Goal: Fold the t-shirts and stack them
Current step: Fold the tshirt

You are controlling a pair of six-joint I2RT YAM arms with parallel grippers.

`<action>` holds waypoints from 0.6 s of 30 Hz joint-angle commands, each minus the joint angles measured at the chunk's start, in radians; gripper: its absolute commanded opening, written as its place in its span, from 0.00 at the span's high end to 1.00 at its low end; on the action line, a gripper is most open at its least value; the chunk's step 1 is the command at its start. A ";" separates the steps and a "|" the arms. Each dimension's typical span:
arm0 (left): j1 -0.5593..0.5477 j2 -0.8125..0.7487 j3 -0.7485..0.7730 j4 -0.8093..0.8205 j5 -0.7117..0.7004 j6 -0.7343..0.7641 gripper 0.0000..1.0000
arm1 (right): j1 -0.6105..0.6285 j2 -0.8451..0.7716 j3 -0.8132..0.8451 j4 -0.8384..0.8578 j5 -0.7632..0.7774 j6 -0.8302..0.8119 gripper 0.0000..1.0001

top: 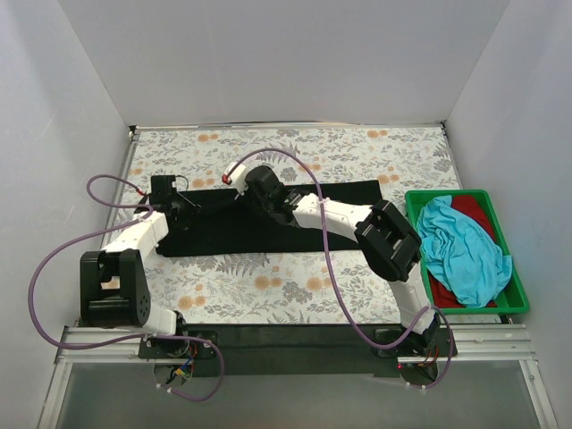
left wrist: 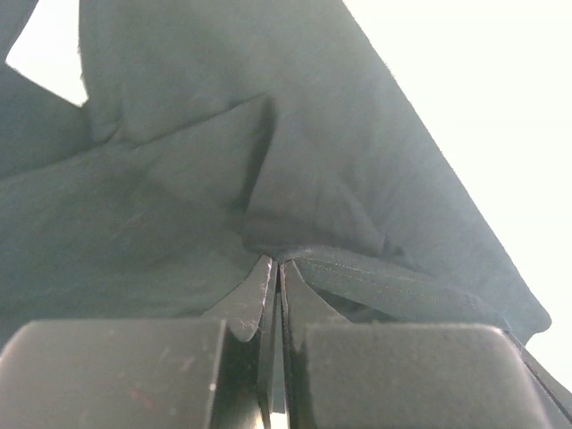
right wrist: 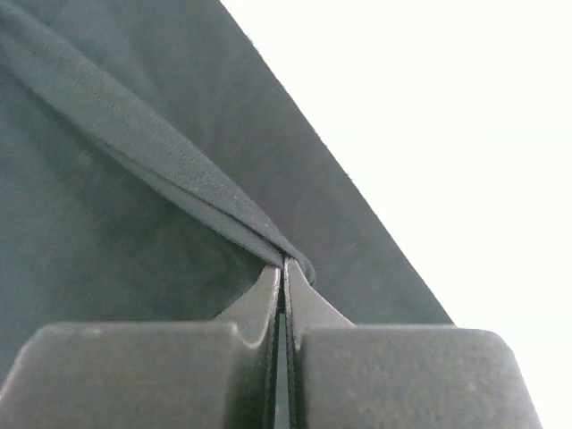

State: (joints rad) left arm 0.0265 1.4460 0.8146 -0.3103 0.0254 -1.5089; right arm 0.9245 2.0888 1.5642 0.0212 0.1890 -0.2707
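Black t-shirt [top: 223,234]: spread on table [top: 357,152].
Left gripper [left wrist: 275,264]: pinching its left end.
Right gripper [right wrist: 284,264]: pinching its top edge.
Green tray [top: 447,192]: turquoise t-shirt [top: 460,250] over red t-shirt [top: 474,210].

No readable txt, labels, brands or nos. anywhere in top or wrist views.

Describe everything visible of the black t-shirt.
The black t-shirt is matte dark cloth, lying as a long flat band across the middle of the floral table. The left end effector is shut on a hemmed fold at its left end; the right end effector pinches a stitched edge nearer the middle, pulled taut. No chest mark shows. It lies clear of the green tray.
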 commanded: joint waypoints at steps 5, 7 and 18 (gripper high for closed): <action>0.039 0.125 0.158 0.034 0.027 0.010 1.00 | -0.010 0.069 0.114 0.026 0.188 -0.074 0.99; 0.042 0.174 0.188 0.034 0.033 0.016 1.00 | -0.003 0.077 0.114 0.028 0.201 -0.093 0.99; 0.069 0.203 0.255 0.017 0.064 0.032 1.00 | 0.042 0.033 0.013 0.065 0.217 -0.142 0.99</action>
State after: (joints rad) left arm 0.0738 1.6810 1.0374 -0.2813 0.1089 -1.4979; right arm 0.9649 2.1715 1.6081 0.0601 0.3489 -0.3820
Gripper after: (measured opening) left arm 0.018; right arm 0.021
